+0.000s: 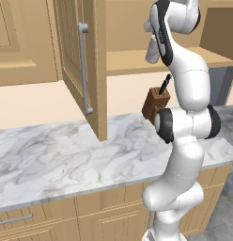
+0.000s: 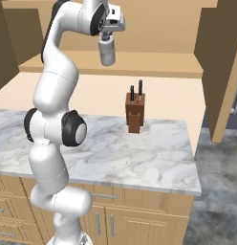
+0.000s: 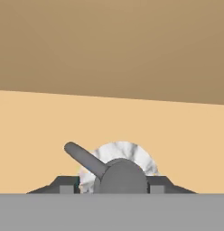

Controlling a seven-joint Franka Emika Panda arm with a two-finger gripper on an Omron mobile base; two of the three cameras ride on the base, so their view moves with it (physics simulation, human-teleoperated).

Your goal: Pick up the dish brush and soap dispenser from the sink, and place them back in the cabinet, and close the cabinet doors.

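The soap dispenser, a grey-white marbled bottle with a dark pump top, stands upright at the cabinet shelf, on it or just above it. My gripper comes down on its top from above. In the hand view the two fingertips sit close on either side of the soap dispenser, and my gripper straddles the pump. I cannot make out whether the pads still touch it. From the left, the soap dispenser shows under the hand. The dish brush and the sink are out of view.
Both cabinet doors stand open: the left one with its long silver handle, the right one at the counter's end. A brown knife block stands on the marble counter below the shelf. Drawer units run under the counter.
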